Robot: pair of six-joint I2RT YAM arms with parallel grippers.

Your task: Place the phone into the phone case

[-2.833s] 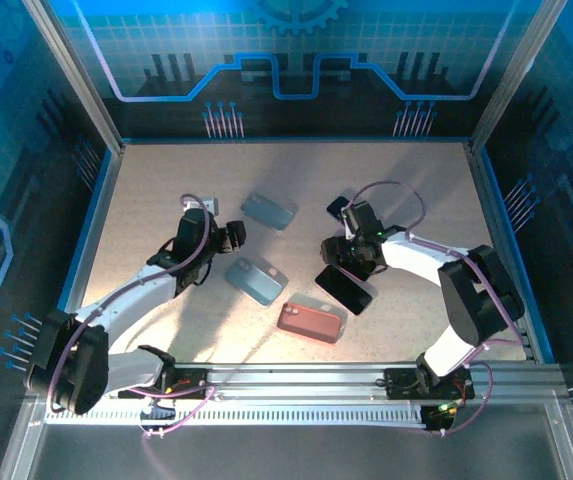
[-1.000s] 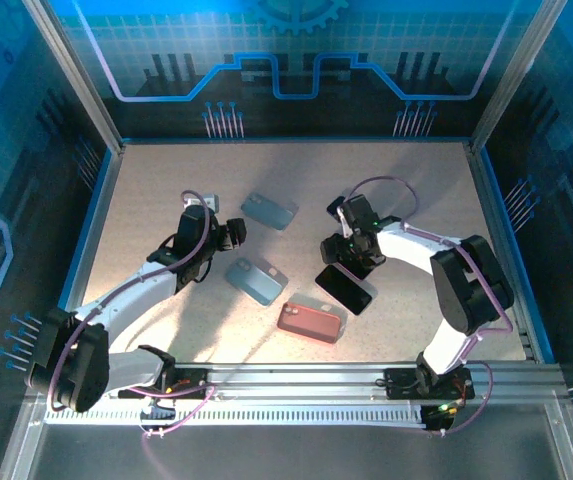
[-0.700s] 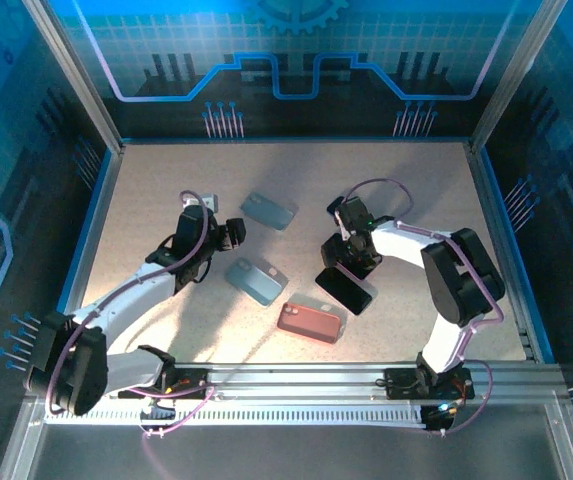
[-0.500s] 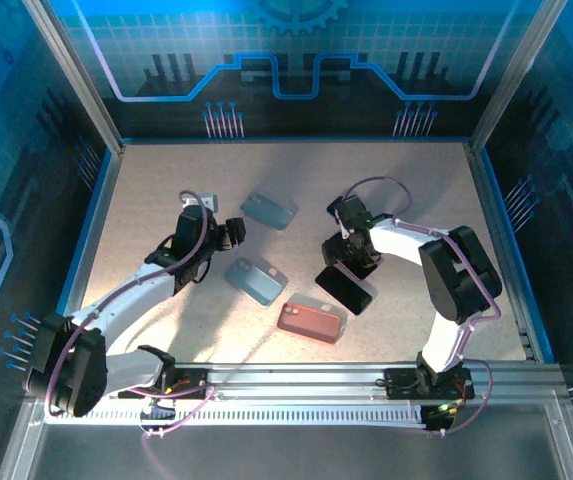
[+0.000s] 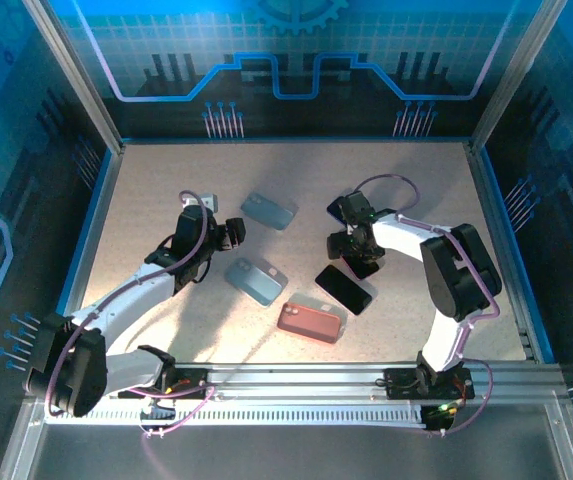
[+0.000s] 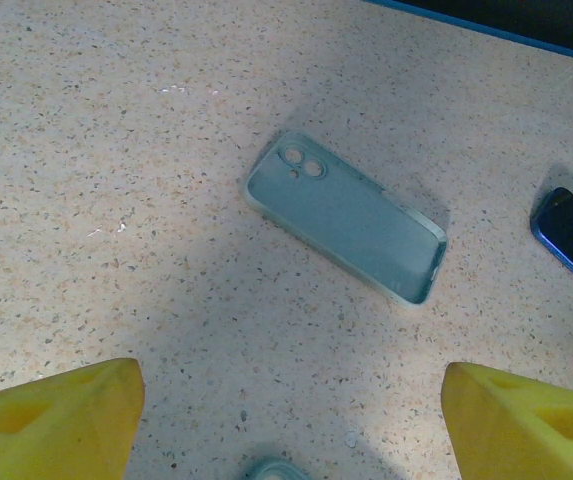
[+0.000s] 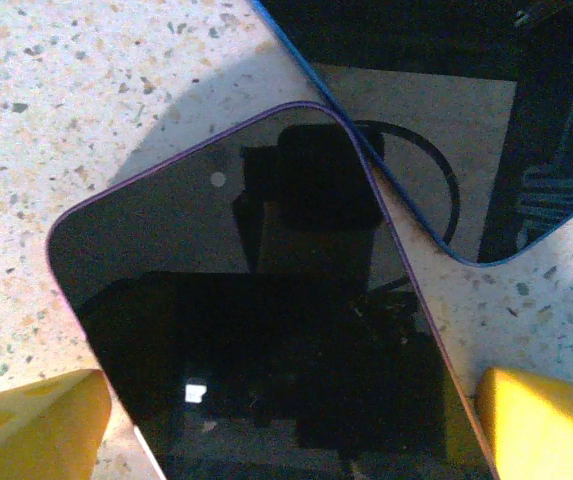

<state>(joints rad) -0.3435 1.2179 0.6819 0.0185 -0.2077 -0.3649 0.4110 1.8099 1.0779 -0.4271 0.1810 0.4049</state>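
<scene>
phone: your purple-rimmed phone (image 7: 266,330) lies flat with the screen up. The glass is black and glossy, the edge is thin and purple, the corners are rounded, and there is a small pale dot near the far end.
phone place: it is on the table, right under the right gripper (image 7: 288,425), with its near end between the two yellow fingertips (image 7: 36,425).
right gripper: jaws spread wide, nothing gripped. You can't tell whether the tips touch the phone.
neighbour: a blue-rimmed phone (image 7: 436,120) sits at the far right edge of your phone. They touch or overlap, and you can't tell which. Its screen mirrors the wall graphic.
teal case (image 6: 344,215): open side up, camera cut-out at one end, lying at a slant ahead of the left gripper.
left gripper (image 6: 291,425): jaws apart, empty, held short of the case.
other items: a second teal case (image 5: 254,281) is mid-table. A red case (image 5: 309,322) is nearer the bases. A black phone (image 5: 344,289) lies just beside the red case, on the near side of the right gripper.
table (image 5: 166,170): beige speckled top, matte, blue trim at the sides, with a patch of brighter light across the middle.
room: the back wall (image 5: 286,60) is blue with circuit lines and a gear. There are metal frame posts (image 5: 71,75) at the corners and a rail (image 5: 296,380) along the near edge.
</scene>
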